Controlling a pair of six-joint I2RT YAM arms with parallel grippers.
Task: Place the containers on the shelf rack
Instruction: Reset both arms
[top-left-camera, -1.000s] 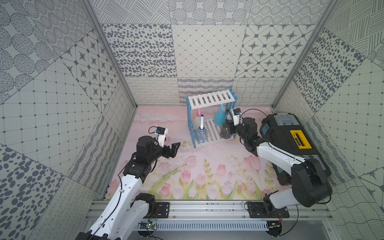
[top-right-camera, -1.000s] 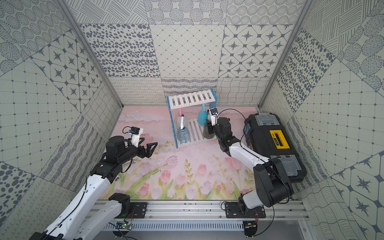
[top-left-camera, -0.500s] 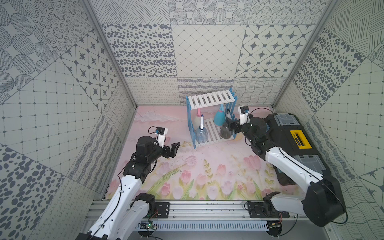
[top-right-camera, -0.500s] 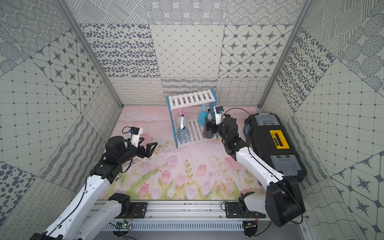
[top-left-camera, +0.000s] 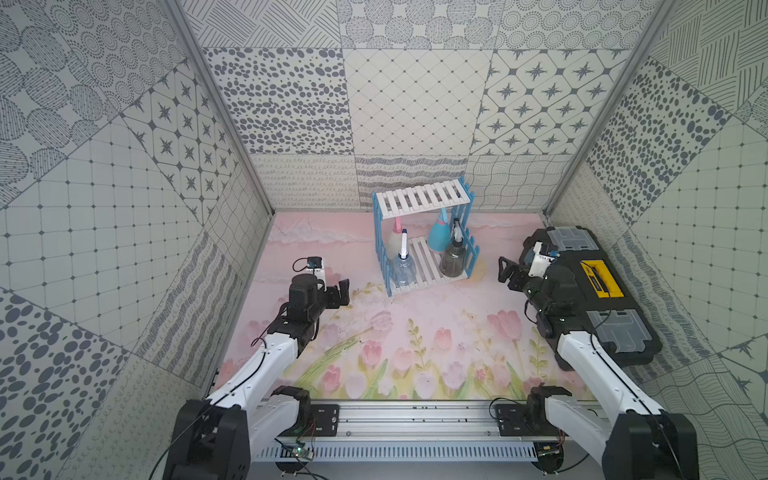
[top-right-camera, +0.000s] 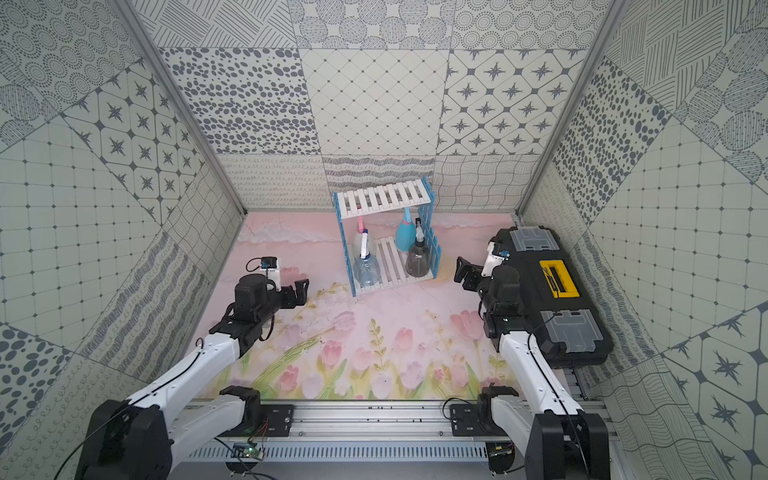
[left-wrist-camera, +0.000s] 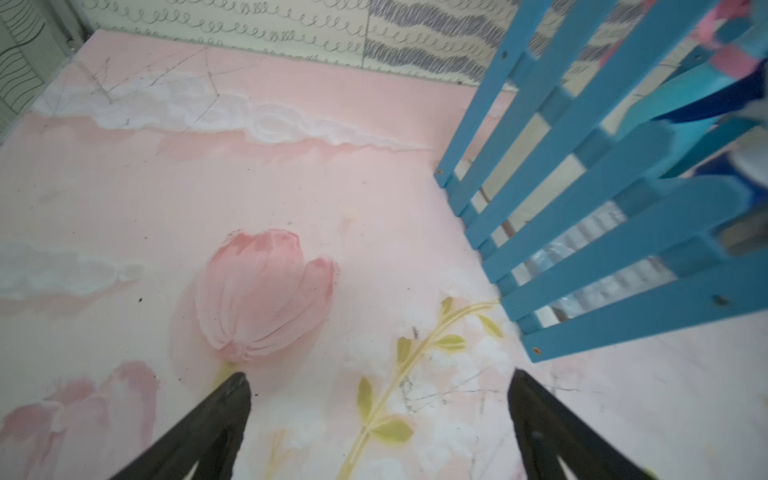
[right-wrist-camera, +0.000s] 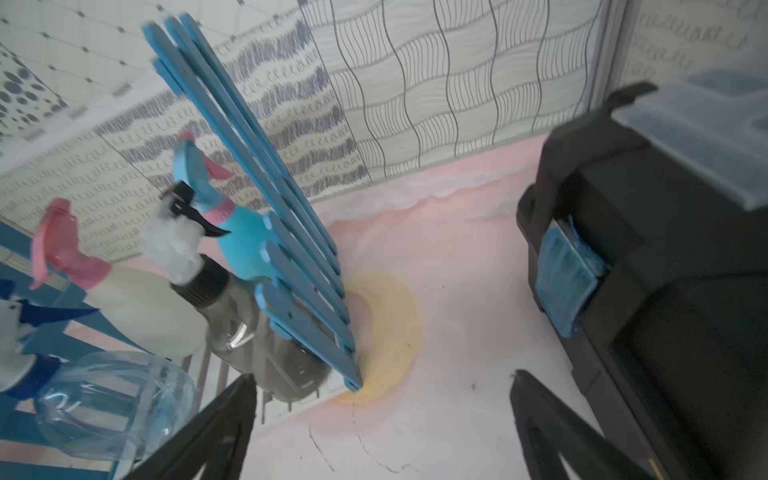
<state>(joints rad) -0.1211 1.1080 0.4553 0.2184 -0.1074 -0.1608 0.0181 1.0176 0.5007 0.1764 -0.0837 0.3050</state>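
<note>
The shelf rack (top-left-camera: 422, 199) (top-right-camera: 384, 197) stands at the back of the mat. On its lower board stand the containers: the milky white bottle (top-left-camera: 392, 243), the clear bluish bottle (top-left-camera: 403, 268), the light-blue cone bottle (top-left-camera: 437, 237) and the smoky grey bottle (top-left-camera: 453, 259). My right gripper (top-left-camera: 505, 270) (right-wrist-camera: 382, 380) hangs open and empty to the right of the rack, apart from the grey bottle (right-wrist-camera: 241, 332). Left of the rack, my left gripper (top-left-camera: 344, 286) (left-wrist-camera: 378, 382) is open over the mat, with the blue side panel (left-wrist-camera: 602, 208) ahead of it.
A big black toolbox (top-left-camera: 590, 286) (right-wrist-camera: 665, 291) with a yellow handle lies along the right wall, close behind my right wrist. The rack's upper board holds nothing. Patterned walls close in the mat on three sides.
My right gripper has opened, let go of the smoky grey bottle on the lower board and drawn back to the right toward the toolbox. The left arm has moved a little and sunk lower.
</note>
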